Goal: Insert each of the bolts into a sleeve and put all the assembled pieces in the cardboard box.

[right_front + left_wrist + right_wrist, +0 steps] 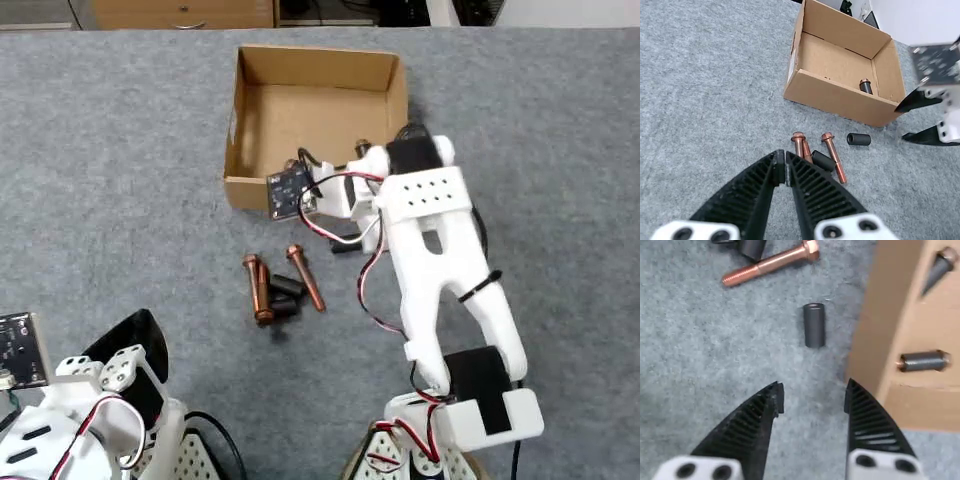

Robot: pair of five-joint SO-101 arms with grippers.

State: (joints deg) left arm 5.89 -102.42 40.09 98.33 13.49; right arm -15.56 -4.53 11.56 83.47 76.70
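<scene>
I am hovering my right hand (813, 390), part open and empty, with the loose sleeve (814, 325) lying just ahead, its long axis pointing along my reach

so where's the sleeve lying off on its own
The lone sleeve lies on the carpet beside the outer wall of the cardboard box, just ahead of the open right gripper in the right wrist view, a bolt beyond it.

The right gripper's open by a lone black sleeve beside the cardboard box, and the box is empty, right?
Not empty: the left wrist view shows one copper bolt in a black sleeve inside the brown cardboard box. Rest holds: the right gripper is open by the lone black sleeve.
</scene>
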